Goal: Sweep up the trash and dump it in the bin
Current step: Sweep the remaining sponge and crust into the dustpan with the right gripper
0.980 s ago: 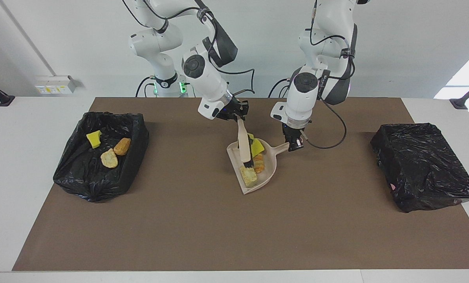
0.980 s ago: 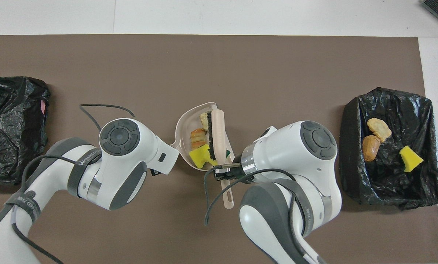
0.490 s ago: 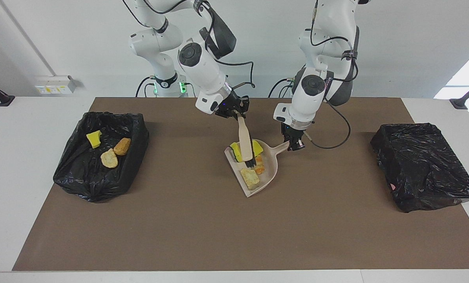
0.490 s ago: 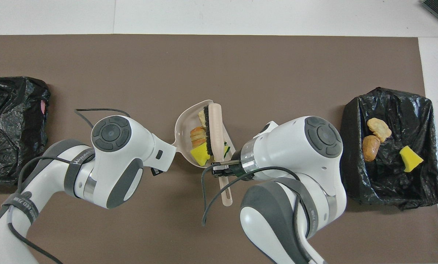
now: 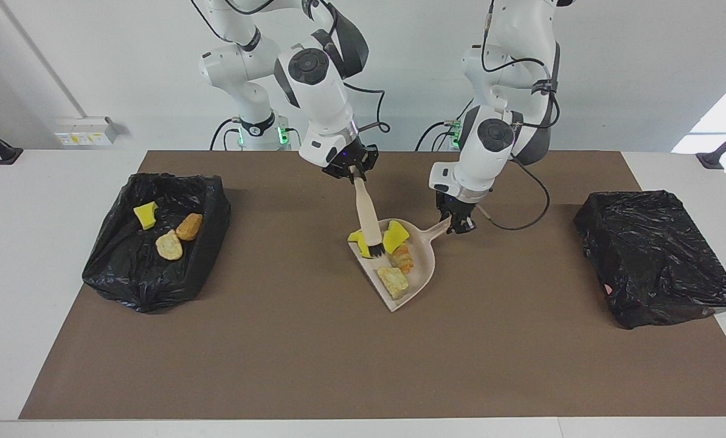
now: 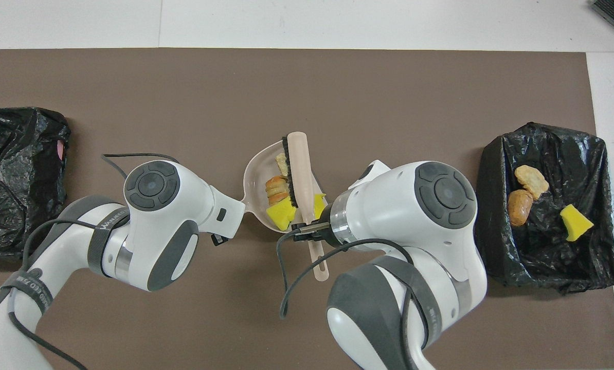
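Observation:
A beige dustpan lies mid-table with several pieces of trash in it: two yellow sponge pieces, an orange lump and a tan lump. My left gripper is shut on the dustpan's handle; the overhead view hides it under its own wrist. My right gripper is shut on the handle of a beige brush. The brush's dark bristles rest among the trash at the pan's nearer end. The black-lined bin holds three more pieces.
A second box wrapped in black plastic stands at the left arm's end of the brown mat. The bin with trash in it stands at the right arm's end. Cables hang from both wrists.
My right gripper has risen, so the brush stands steeper and its bristles have drawn back toward the pan's handle end. The dustpan's mouth has swung a little toward the left arm's end.

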Robot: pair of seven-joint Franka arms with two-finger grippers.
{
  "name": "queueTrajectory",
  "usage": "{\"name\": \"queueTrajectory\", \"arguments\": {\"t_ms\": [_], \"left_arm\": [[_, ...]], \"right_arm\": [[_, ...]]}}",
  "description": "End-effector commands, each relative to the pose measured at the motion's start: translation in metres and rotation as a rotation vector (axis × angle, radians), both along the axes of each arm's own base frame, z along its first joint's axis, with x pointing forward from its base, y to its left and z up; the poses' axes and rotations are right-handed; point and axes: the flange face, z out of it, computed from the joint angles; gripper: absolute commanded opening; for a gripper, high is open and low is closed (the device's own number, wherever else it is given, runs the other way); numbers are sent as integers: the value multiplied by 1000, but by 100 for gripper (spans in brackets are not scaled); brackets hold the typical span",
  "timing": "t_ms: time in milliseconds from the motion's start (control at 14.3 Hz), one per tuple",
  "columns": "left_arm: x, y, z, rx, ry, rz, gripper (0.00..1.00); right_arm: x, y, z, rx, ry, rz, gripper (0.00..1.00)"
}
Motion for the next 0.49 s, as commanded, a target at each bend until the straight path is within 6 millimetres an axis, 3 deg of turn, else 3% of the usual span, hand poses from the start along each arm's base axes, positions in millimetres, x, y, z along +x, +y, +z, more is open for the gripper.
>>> {"name": "queueTrajectory", "arguments": {"t_ms": [0,210,420], "left_arm": [[-1,16,7,-10,7,131,0],[10,48,30,-14,-11,261,0],[18,90,68,-34,-82,326,0]], "right_arm": [[-22,-4,23,-54,-11,-38,0],[-51,3,14,-82,17,-35,0],[-85,43,-8,-101,21,-52,0]]}}
